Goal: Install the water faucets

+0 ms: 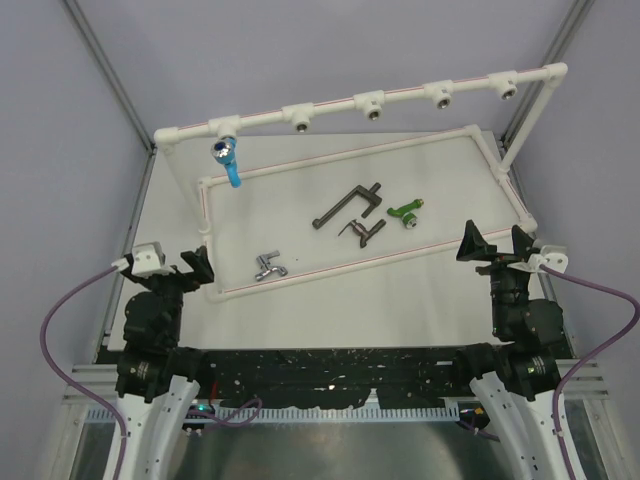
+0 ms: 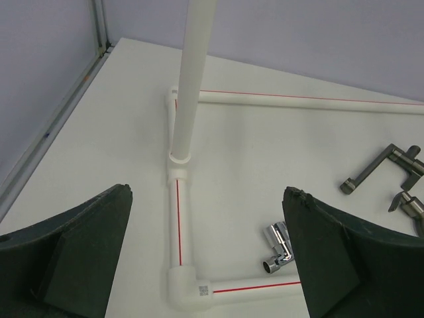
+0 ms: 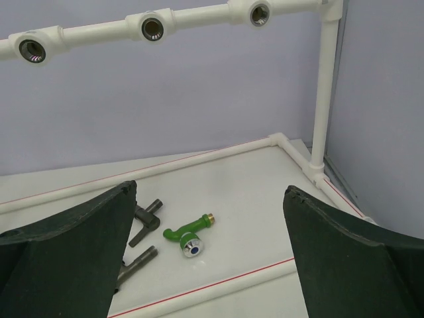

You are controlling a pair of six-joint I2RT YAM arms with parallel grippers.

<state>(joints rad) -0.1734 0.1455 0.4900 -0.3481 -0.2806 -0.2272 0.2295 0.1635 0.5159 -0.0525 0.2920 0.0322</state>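
Both hands are sitting wide open, holding nothing: the left gripper at 8 o'clock of the table, the right gripper at 4 o'clock. The blue faucet is hanging from the white pipe frame at 10 o'clock. The chrome faucet is lying at 8 o'clock, near the left gripper. The long dark faucet and the short dark faucet are lying near the middle, with the green faucet just beside them at 3 o'clock.

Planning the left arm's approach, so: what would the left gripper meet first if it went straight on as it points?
Probably the white pipe frame's upright post, standing just left of centre ahead of the open left gripper; depth is unclear. The chrome faucet lies off to the right.
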